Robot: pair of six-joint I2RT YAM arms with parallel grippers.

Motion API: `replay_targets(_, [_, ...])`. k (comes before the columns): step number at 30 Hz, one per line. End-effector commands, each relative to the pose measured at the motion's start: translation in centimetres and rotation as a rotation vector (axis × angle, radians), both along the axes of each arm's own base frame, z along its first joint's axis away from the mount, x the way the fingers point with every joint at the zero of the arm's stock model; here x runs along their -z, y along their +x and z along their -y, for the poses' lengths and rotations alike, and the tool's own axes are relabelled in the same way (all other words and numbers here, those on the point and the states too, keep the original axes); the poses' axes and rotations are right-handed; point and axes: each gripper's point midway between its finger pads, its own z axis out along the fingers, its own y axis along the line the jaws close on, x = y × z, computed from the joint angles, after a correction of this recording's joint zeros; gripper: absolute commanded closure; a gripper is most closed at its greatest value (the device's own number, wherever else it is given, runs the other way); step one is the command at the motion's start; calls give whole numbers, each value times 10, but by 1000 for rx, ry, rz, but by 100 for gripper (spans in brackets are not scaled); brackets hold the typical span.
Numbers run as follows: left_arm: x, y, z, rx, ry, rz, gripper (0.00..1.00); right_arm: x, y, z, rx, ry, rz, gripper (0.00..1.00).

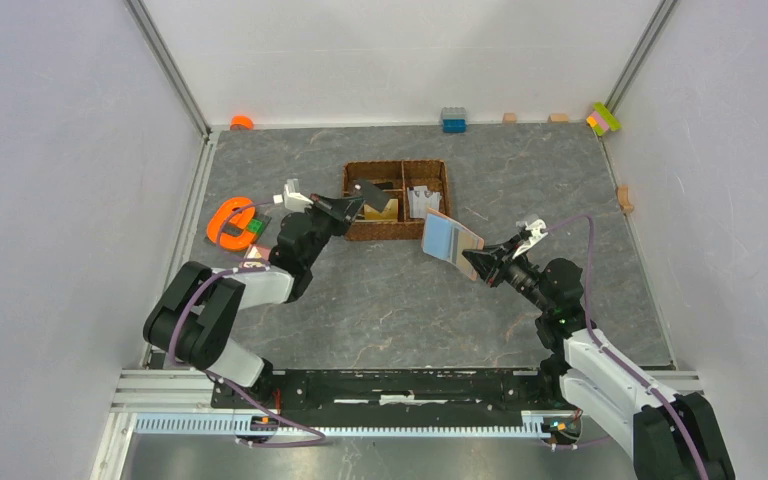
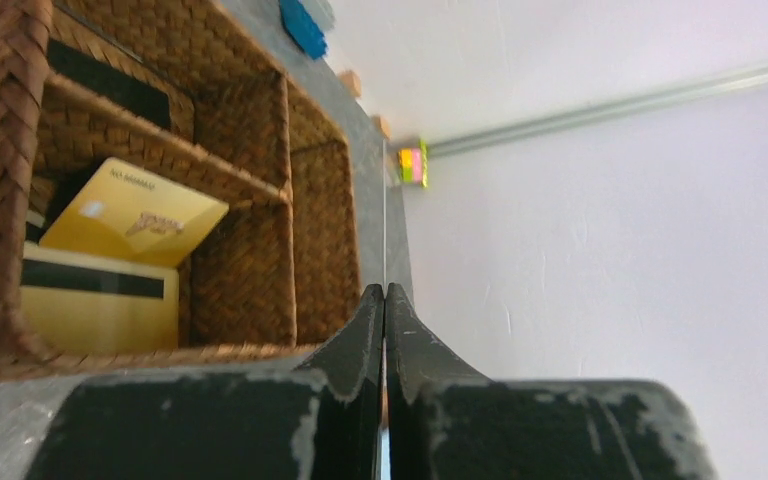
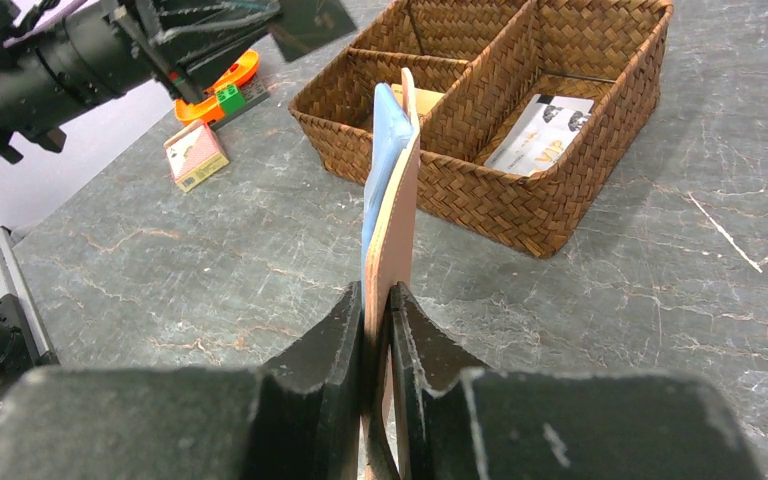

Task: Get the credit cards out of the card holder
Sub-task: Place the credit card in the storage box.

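Top external view, from the left: an orange tool point(image 1: 228, 222) and a small pink box point(image 1: 255, 255) lie on the desk point(image 1: 380, 300) beside the left arm. The left end effector point(image 1: 358, 205) is pinched narrow on a dark grey card point(image 1: 371, 190), held over the left side of the woven basket point(image 1: 397, 232) and hiding part of it. Below, in the near left compartment, a gold-tan card point(image 2: 135, 215) leans over a pale card with a black stripe point(image 2: 95, 300). A printed white card point(image 3: 545, 130) lies in the right compartment. Just right of the basket, the right end effector point(image 1: 482, 262) grips the salmon-pink card holder point(image 1: 448, 240) above the desk, on edge, its blue lining showing. A blue block point(image 1: 453, 120) sits by the far wall.
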Motion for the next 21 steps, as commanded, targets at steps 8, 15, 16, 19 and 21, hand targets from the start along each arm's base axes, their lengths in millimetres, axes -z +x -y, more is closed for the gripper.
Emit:
replay_targets(8, [-44, 56, -22, -452, -72, -136, 98, -14, -3, 3, 10, 25, 65, 100])
replay_targets(15, [-43, 85, -26, -573, -138, -158, 98, -16, -5, 4, 14, 32, 73, 100])
replay_targets(16, [-40, 88, -25, -584, -134, -171, 98, -15, -5, 4, 15, 31, 74, 100])
replay_targets(19, [-28, 96, -21, -611, -112, -241, 98, -16, -4, 4, 16, 31, 75, 100])
replay_targets(21, [-19, 99, -19, -629, -101, -259, 98, -16, -5, 4, 14, 34, 74, 100])
